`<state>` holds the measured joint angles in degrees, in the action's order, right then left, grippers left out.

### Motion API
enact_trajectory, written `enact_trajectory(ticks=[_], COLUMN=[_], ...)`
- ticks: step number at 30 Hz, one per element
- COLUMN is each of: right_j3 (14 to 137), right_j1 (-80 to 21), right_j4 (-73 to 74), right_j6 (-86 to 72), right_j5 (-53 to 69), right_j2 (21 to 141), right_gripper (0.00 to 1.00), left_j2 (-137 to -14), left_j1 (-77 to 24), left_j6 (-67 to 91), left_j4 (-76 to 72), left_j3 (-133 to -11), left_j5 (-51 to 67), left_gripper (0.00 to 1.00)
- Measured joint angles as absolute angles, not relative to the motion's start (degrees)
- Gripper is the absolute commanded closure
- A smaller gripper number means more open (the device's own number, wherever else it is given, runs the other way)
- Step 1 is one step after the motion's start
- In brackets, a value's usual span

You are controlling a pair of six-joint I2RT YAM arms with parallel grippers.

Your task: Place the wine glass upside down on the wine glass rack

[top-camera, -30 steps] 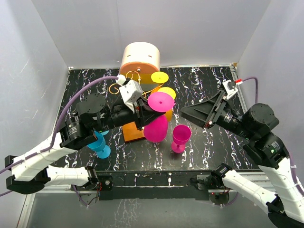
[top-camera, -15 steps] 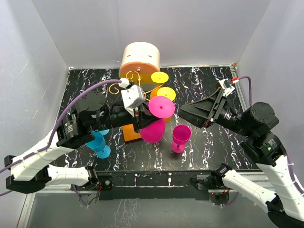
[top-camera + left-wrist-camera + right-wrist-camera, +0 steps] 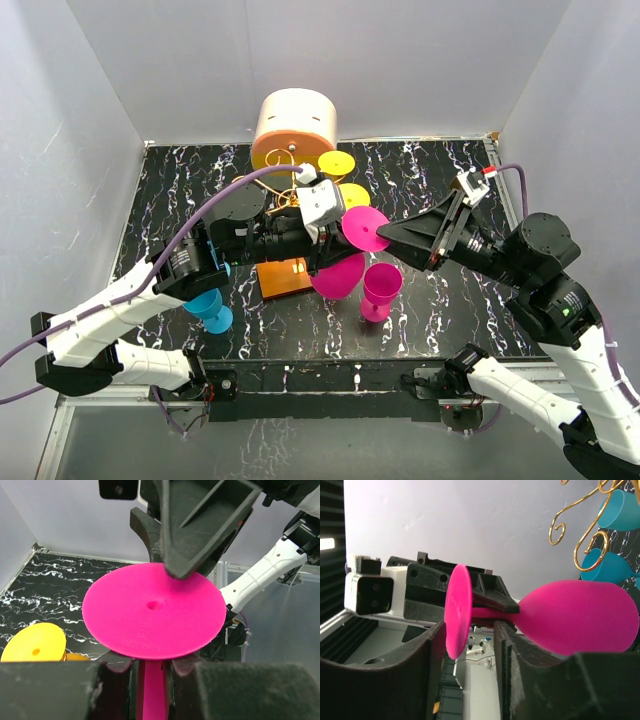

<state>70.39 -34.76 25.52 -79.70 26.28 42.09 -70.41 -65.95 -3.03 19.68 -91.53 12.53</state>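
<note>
Bright even light, faint shadows, wrist-view foregrounds softly blurred

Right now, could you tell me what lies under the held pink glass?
Beside the held glass, the orange base and marbled table show; directly beneath is covered.

Magenta wine glass (image 3: 338,276), upside down aloft, beside gold wire rack (image 3: 283,281)

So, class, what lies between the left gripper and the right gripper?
The round foot of the pink wine glass. The left gripper grips its stem; the right gripper straddles the foot's rim. Both wrist views show it.
</note>
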Motion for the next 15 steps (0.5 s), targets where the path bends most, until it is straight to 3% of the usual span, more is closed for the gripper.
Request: enact_trajectory(ticks=[5,7,9,15], right_j3=[70.4,70.5,70.5,70.7], right_j1=[-34.8,-34.8,-34.9,-34.9], right_j4=[27.3,27.7,28.2,29.6], right_j6=[-80.9,-81.4,-82.3,-82.9], right_j5=[24.3,23.4,22.9,21.1], right_j2=[40.8,39.9,39.0,37.8], right_gripper=[0.92,1.00,1.00,1.00], left_j2=[-70.4,-70.4,-70.7,-72.4], left_j1=[-66.0,-66.0,-66.0,-66.1], left_j6=[-3.6,-3.7,-3.7,-0.9], left_j4=[18.6,18.3,17.5,18.0], left_j3=[-91.5,-91.5,-91.4,-92.6], left_j5=[14.7,15.1,15.7,15.4], left_gripper=[1.00,0.87,0.66,0.41])
